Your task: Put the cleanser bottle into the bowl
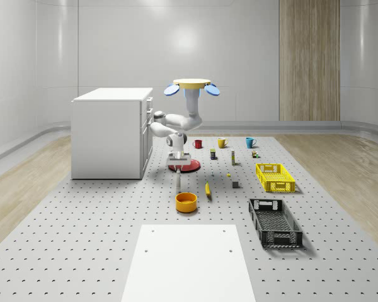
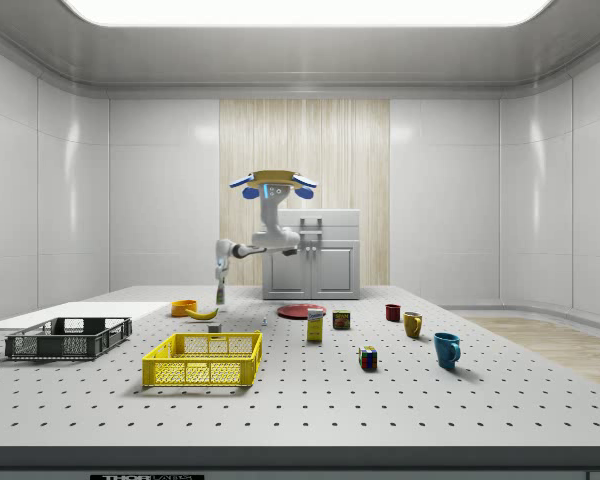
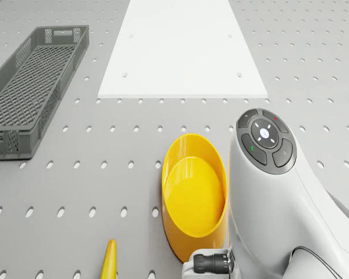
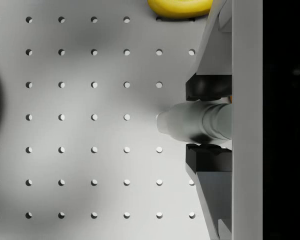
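The drone (image 1: pixel 191 85) hovers over the table beside the white cabinet (image 1: pixel 110 132), above the red plate (image 1: pixel 189 165). Its arm reaches down and forward. My gripper (image 1: pixel 176 167) is shut on the pale cleanser bottle (image 1: pixel 177 180), which hangs below it, a little above the table. In the wrist view the bottle (image 4: pixel 182 122) sits between the two black pads (image 4: pixel 208 87), which press on it from either side. The orange bowl (image 1: pixel 186 202) stands on the table just in front of the hanging bottle, toward the white sheet; the drone view has it as a yellow bowl (image 3: pixel 195 197) beside the arm's wrist.
A banana (image 1: pixel 208 190) lies to the right of the bowl in the whole-scene view. A yellow crate (image 1: pixel 274 177) and a black crate (image 1: pixel 274 221) stand further right. Mugs and small boxes line the back. A white sheet (image 1: pixel 189 261) covers the table's front.
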